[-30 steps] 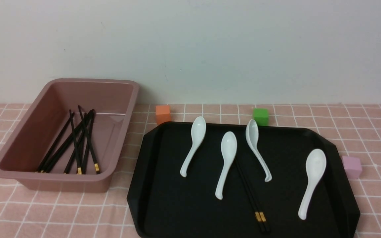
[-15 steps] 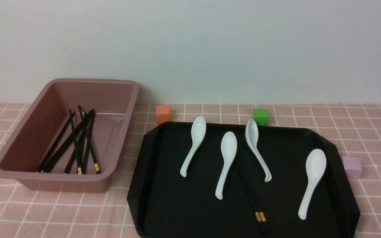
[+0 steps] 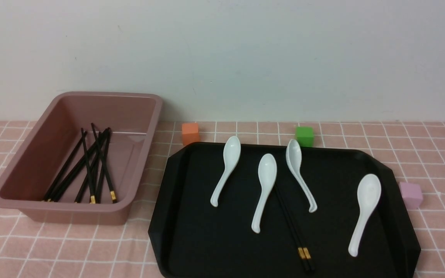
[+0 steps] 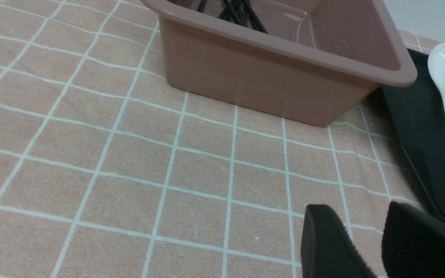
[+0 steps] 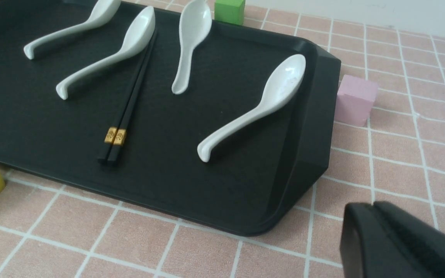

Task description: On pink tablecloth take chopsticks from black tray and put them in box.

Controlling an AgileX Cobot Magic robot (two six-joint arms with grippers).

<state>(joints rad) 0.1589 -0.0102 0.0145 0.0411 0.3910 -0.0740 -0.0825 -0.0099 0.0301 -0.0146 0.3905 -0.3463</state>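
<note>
The pink cloth is covering the whole table, and the tray is taking up the lower right of the front view with the box sitting at the left, a bundle of sticks already lying inside it. Four white spoons are spread over the tray, and the last chopsticks are lying side by side at lower centre, running between two spoon handles with the gold bands pointing at the near edge. The right gripper is hanging over bare cloth off the tray's corner, pads looking pressed together and holding nothing. The left gripper is sitting a bit spread over cloth near the box, also empty. I'm thinking the right one should be spreading first, then coming in at the gold-band end, where it's clear of spoons, and pinching both sticks together.
</note>
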